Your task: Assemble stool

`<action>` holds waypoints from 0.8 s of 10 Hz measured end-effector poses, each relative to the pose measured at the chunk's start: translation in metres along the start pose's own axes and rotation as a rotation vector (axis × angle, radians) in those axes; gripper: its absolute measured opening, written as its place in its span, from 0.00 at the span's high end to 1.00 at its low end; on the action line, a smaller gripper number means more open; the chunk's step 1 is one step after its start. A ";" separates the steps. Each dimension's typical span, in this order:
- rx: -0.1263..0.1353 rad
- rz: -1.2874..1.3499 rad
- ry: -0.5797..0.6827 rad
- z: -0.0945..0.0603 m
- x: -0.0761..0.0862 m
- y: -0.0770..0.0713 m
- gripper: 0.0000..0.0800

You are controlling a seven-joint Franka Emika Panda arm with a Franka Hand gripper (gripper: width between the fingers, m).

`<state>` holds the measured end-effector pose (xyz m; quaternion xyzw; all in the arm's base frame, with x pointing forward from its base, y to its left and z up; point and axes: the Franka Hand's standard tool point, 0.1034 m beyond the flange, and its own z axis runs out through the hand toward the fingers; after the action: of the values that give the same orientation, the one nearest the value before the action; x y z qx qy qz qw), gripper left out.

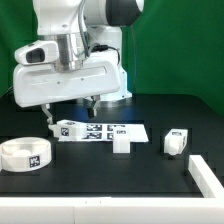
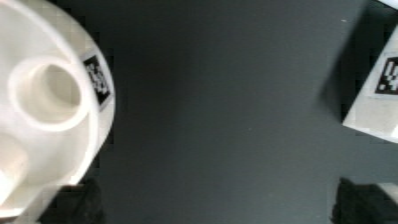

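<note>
The round white stool seat (image 1: 25, 153) lies flat on the black table at the exterior view's left, with a tag on its rim. It fills one side of the wrist view (image 2: 39, 110), where a hole shows in its face. Three chunky white legs lie apart: two (image 1: 122, 141) against the marker board, one (image 1: 176, 141) further to the exterior view's right. My gripper (image 1: 68, 110) hangs above the table between the seat and the marker board. It is open and empty; its dark fingertips (image 2: 71, 205) show with bare table between them (image 2: 222, 205).
The marker board (image 1: 100, 131) lies flat behind the gripper. A white tagged piece (image 2: 370, 90) shows at the edge of the wrist view. Another white part (image 1: 207, 176) sits at the exterior view's lower right edge. The arm's base stands at the back.
</note>
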<state>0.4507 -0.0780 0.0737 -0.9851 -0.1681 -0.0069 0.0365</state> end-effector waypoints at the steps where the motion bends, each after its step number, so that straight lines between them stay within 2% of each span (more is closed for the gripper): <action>1: 0.000 -0.003 0.000 0.000 0.000 0.000 0.19; 3: 0.002 -0.034 -0.005 0.002 -0.002 0.005 0.19; 4: 0.008 -0.044 -0.017 0.009 -0.007 0.021 0.19; 5: 0.010 -0.030 -0.022 0.013 -0.011 0.032 0.19; 8: 0.016 -0.032 -0.038 0.033 -0.011 0.046 0.19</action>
<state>0.4557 -0.1228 0.0371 -0.9819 -0.1845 0.0126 0.0412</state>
